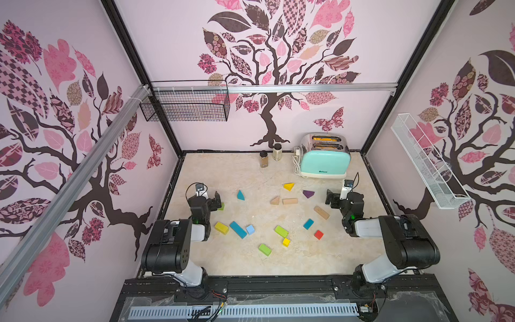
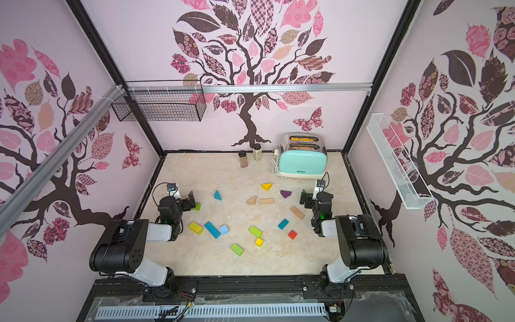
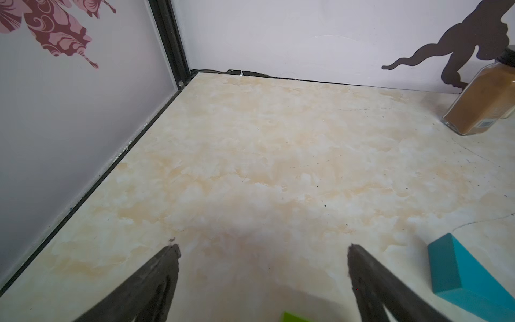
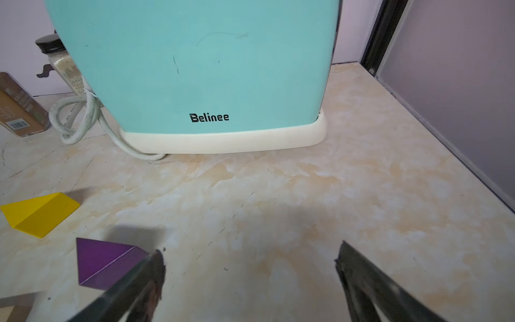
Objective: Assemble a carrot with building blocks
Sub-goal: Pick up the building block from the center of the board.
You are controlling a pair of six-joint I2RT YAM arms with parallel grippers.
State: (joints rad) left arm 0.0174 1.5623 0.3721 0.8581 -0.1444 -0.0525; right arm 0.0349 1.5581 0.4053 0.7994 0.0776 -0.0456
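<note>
The left gripper (image 3: 263, 251) and right gripper (image 4: 249, 252) are hanging wide open, empty. The right, holding still above the table, is clear of the purple wedge (image 4: 106, 262).

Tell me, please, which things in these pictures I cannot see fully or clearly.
Green block: largely behind the left hand in both top views, and cut by the frame edge in the left wrist view. Its shape is unclear.
Pale spice jar: partly behind the toaster in the right wrist view; its label is only partly readable.
Bare wood block: cut off at a corner of the right wrist view.
</note>
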